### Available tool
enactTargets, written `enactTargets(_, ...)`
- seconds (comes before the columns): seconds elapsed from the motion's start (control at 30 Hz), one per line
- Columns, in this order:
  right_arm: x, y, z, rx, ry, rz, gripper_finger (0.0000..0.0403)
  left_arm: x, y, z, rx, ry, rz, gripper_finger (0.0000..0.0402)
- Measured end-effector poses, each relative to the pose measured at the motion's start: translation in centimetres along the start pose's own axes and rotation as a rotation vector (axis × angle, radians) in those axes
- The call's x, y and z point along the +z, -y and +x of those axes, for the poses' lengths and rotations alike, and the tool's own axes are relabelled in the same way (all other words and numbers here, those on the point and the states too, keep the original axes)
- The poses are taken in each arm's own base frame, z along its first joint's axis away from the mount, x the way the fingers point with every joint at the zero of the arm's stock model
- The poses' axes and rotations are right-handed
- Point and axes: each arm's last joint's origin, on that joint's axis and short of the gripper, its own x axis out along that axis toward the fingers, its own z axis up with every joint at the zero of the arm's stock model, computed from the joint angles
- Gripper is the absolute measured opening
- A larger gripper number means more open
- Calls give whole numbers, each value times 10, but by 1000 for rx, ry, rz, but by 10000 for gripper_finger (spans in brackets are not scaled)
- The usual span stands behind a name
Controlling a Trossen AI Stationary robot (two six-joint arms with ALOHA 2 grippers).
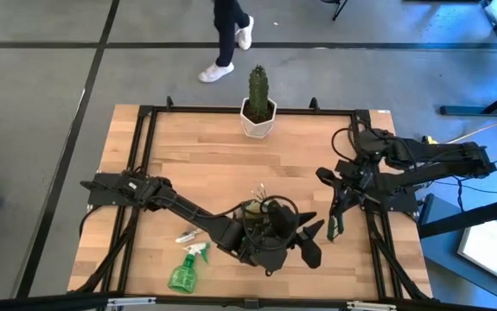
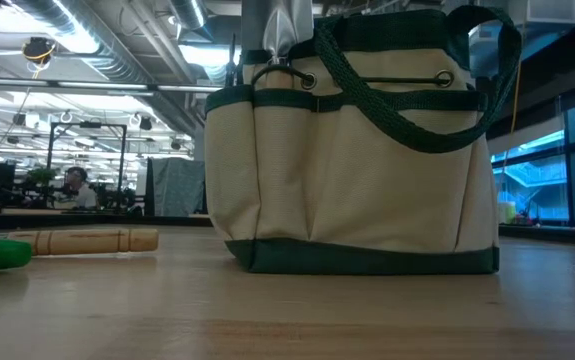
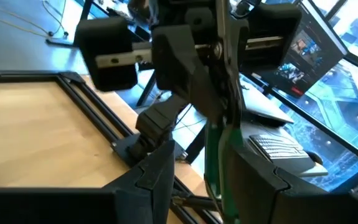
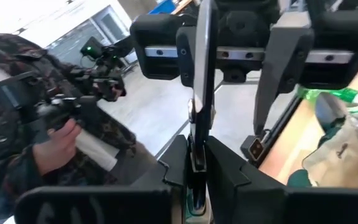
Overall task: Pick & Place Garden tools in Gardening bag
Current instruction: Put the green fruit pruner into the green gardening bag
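The olive and tan gardening bag stands on its base at the table's near middle, partly under my left arm, and fills the low view. My right gripper is shut on the pruning shears right of the bag. My left gripper is open beside the bag. In its wrist view its fingers stand on either side of the shears' green end. The green spray bottle and a small wooden-handled tool lie on the table left of the bag. My right gripper pinches the shears between its two fingers, which lie along them. The shears' free end reaches out past the fingertips. In the high view the shears point toward the table's near edge, green end foremost.
A green cactus in a white pot stands at the far edge. The black frame rail runs along the right side below the shears. A person in a patterned sleeve shows beyond the table. A person's legs are behind it.
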Motion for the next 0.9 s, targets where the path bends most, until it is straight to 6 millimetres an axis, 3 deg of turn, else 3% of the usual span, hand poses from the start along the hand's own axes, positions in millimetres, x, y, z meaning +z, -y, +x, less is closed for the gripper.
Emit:
enactTargets(0.27,2,21,10,122,-65,3,34,3,-2,3,27,25,5,134)
enactTargets(0.57,4,41,11,257,-94,-83,34,19,8,-23,53,75,29,134)
enactTargets(0.9,12,62,11,406,-76,-234,34,23,11,-28,36,73,-12,134)
